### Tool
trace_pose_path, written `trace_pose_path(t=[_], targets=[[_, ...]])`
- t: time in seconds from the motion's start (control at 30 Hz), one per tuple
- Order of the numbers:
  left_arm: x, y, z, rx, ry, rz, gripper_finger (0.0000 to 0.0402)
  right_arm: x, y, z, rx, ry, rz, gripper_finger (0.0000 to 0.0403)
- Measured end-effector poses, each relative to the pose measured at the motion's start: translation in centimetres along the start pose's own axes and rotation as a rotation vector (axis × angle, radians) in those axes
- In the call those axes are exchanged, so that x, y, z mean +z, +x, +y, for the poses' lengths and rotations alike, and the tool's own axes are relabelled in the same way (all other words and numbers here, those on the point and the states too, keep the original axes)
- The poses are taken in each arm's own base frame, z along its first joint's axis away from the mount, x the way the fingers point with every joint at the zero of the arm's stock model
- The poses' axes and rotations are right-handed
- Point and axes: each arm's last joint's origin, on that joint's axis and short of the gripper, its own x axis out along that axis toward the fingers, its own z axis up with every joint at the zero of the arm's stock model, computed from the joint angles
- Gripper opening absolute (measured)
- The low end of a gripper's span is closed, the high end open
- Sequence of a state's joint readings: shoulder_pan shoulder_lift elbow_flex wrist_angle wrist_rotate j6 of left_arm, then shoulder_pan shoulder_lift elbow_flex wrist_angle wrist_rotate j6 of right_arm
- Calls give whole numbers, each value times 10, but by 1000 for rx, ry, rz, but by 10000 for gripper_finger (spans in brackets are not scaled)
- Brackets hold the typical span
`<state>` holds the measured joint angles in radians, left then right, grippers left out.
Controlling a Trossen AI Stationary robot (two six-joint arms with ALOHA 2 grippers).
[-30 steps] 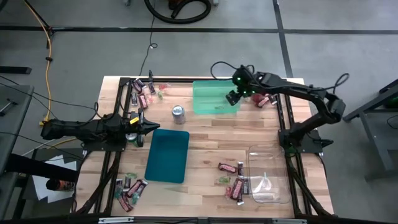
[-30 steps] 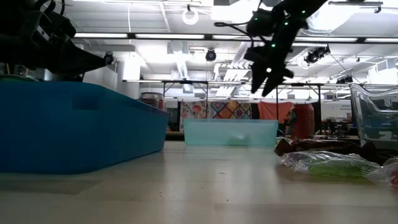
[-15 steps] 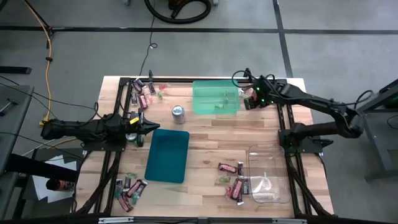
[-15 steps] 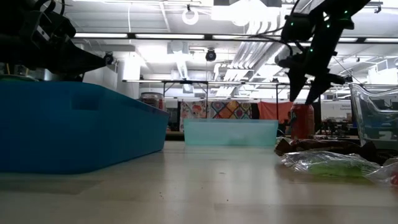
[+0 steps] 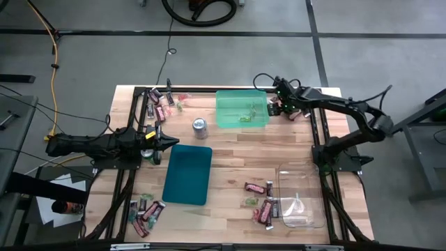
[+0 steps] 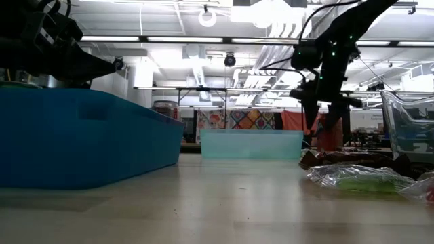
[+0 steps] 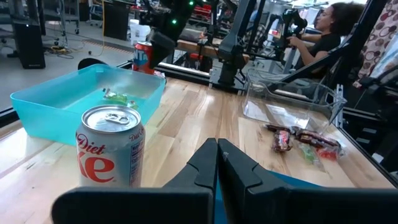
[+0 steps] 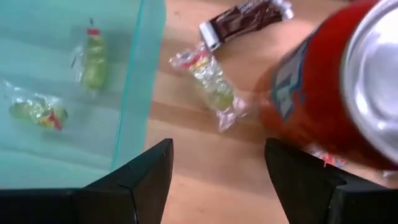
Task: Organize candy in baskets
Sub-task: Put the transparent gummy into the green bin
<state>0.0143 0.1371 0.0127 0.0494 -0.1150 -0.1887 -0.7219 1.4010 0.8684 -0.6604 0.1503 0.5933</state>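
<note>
High view gives me the whole surface [image 5: 230, 150]: my right gripper [image 5: 277, 107] hangs just past the right edge of the light green basket [image 5: 241, 110], at the far side, with its fingers [image 8: 140, 180] spread apart and nothing between them. From the right wrist view I see the basket's wall just beside the gripper, two green wrapped sweets [image 8: 92, 65] lying inside it, and outside it on the wood another green-and-red wrapped sweet [image 8: 208, 84], a dark brown mini bar [image 8: 245, 20] and a red soda can [image 8: 323, 93] close by.

My left gripper [image 5: 166, 143] waits at the left side, clenched with nothing in it, pointing toward the dark teal basket [image 5: 188, 174]; a silver soda can [image 7: 111, 152] stands just ahead of it.

The clear basket [image 5: 301, 195] sits at the near right. Loose candy lies in a cluster beside it [image 5: 261, 202], another at the far left corner [image 5: 162, 104], and another at the near left corner [image 5: 145, 209].
</note>
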Motion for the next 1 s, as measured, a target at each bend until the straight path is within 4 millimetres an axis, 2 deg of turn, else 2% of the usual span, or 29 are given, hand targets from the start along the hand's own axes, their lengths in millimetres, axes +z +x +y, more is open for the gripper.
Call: trace_pose_path(t=[0.4,0.5,0.63,0.93,1.0], targets=[[0,0,0,0,0,0,0,14,3,-18,-94,4,-72,249],[0,0,0,0,0,0,0,17,3,-18,-35,0,-68,249],[0,0,0,0,0,0,0,18,4,-14,46,-92,-55,249],[0,0,0,0,0,0,0,25,37,-14,137,-234,42,249],[0,0,0,0,0,0,0,21,47,-15,155,-269,93,249]])
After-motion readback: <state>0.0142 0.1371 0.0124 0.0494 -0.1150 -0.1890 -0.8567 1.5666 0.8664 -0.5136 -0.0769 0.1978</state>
